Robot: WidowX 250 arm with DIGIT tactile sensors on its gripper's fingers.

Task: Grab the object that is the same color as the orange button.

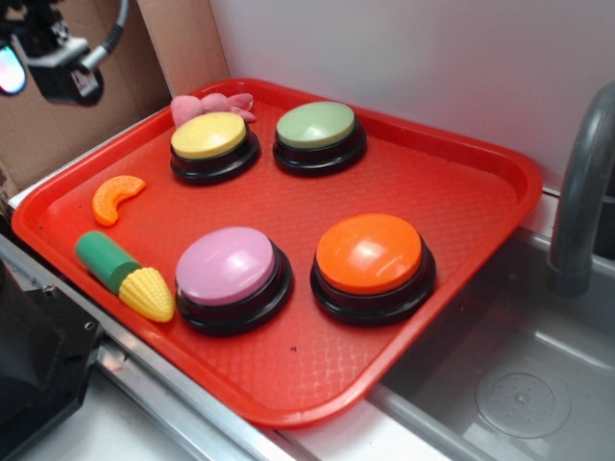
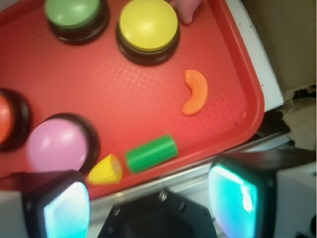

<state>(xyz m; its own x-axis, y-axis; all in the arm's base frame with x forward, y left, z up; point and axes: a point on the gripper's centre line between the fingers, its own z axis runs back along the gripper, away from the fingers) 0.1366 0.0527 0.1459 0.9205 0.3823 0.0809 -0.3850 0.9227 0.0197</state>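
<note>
The object, a small orange ridged crescent [image 1: 117, 198] [image 2: 194, 92], lies on the red tray [image 1: 461, 192] near its left edge, well apart from everything else. The orange button [image 1: 371, 254], domed on a black base, sits at the tray's right front; only its edge [image 2: 4, 119] shows in the wrist view. My gripper [image 1: 38, 69] [image 2: 148, 203] hangs high above the tray's far left corner, off to the side of the crescent. It is open, with nothing between its glowing teal pads [image 2: 67, 208].
A green-and-yellow corn cob [image 1: 125, 277] lies at the tray's front left beside the pink button [image 1: 229, 269]. The yellow button [image 1: 209, 139], green button [image 1: 317, 130] and pink plush [image 1: 207, 104] sit at the back. A grey faucet [image 1: 586, 182] and sink [image 1: 519, 384] are on the right.
</note>
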